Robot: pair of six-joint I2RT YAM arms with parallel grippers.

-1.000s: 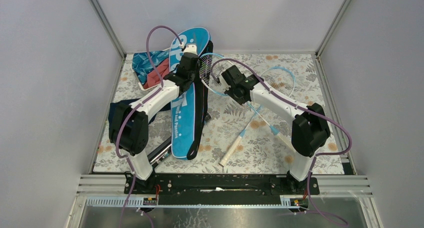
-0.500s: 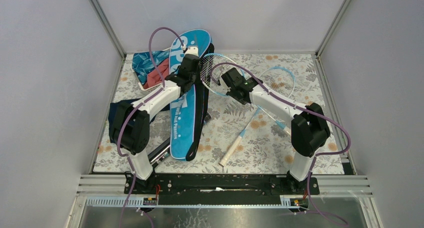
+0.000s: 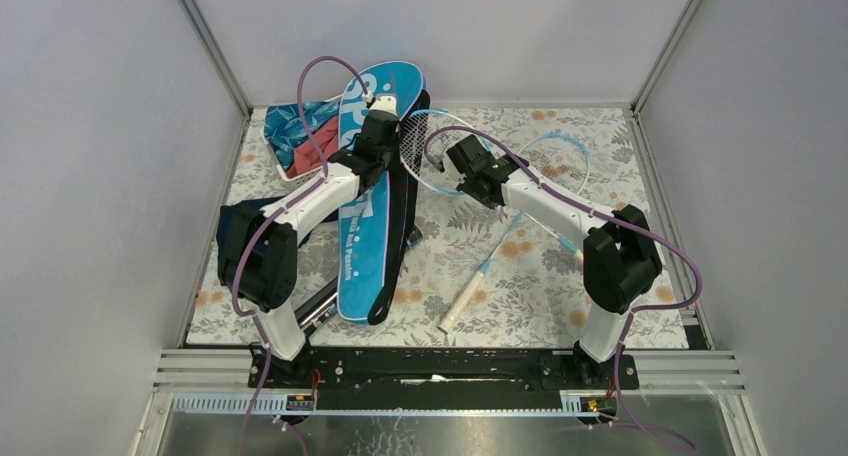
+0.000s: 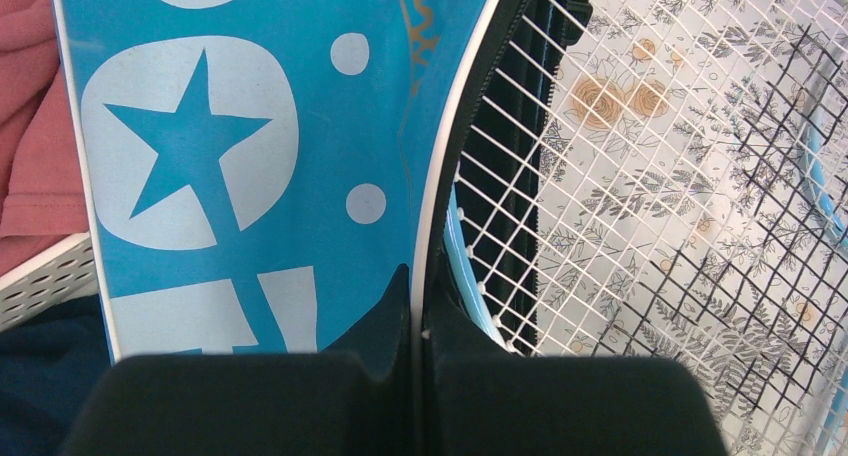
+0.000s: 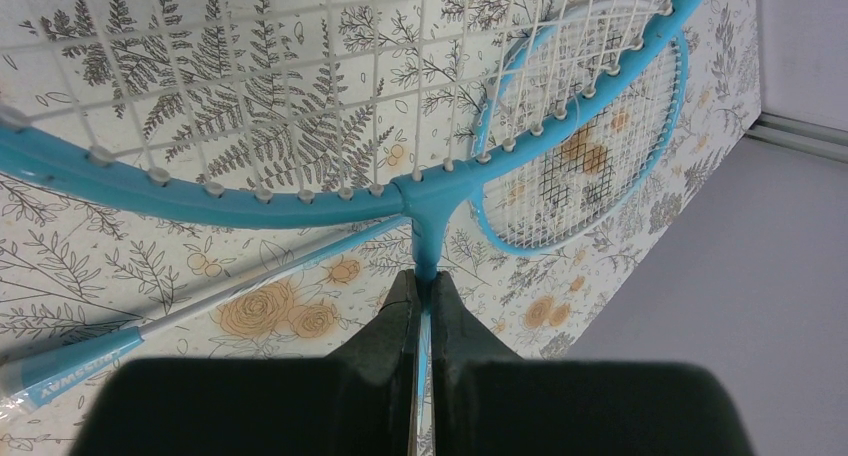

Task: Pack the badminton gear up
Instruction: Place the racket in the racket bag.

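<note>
The blue "SPORT" bag (image 3: 365, 206) lies lengthwise at the left centre and also fills the left wrist view (image 4: 250, 126). My left gripper (image 3: 388, 126) is shut on its white-piped right edge (image 4: 417, 306), holding the opening up. My right gripper (image 3: 470, 181) is shut on the shaft just below the throat (image 5: 420, 286) of a light-blue racket. That racket's strung head (image 3: 428, 146) reaches into the bag's opening (image 4: 600, 176). The second racket (image 3: 560, 161) lies flat on the table, with its white handle (image 3: 455, 311) toward the front. The black tube (image 3: 320, 306) lies by the left arm's base. No shuttlecocks show.
A white basket with blue and red cloths (image 3: 295, 141) stands at the back left, touching the bag. A navy cloth (image 3: 235, 226) lies at the left edge behind the left arm. The floral table cover (image 3: 520, 296) ends at metal rails and grey walls.
My right gripper has moved the racket only slightly, and its head still sits at the bag's opening. My left gripper keeps its hold and the bag has shifted slightly.
</note>
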